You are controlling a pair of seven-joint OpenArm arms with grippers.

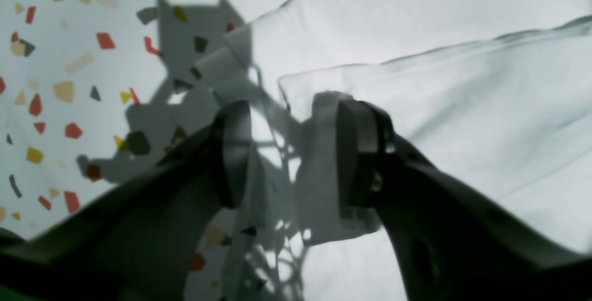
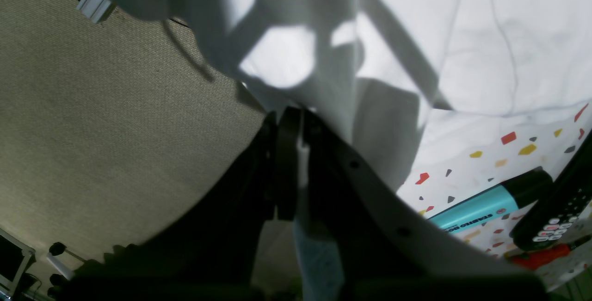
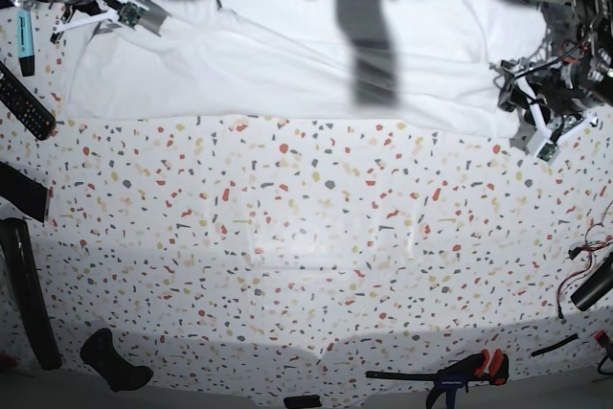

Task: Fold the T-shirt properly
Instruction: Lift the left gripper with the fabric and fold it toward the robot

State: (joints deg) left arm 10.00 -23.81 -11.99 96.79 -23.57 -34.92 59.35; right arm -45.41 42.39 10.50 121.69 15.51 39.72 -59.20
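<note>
The white T-shirt (image 3: 306,55) lies spread in a long band along the far edge of the speckled table (image 3: 306,237). My left gripper (image 1: 296,153) is at the shirt's right end (image 3: 532,117); its jaws stand apart, and a fold of the shirt (image 1: 439,83) drapes against the right-hand finger (image 1: 358,153). My right gripper (image 2: 296,153) is at the shirt's left end (image 3: 115,7), past the table's far edge. Its jaws are closed on a thin edge of the shirt (image 2: 462,37), which hangs over them.
A teal highlighter (image 2: 476,208) and a black remote (image 2: 550,218) lie at the table's far left (image 3: 24,40). Black tools lie along the left edge (image 3: 24,294). A clamp (image 3: 465,375) lies at the front, cables (image 3: 589,275) at the right. Carpeted floor (image 2: 92,107) lies beyond the far edge.
</note>
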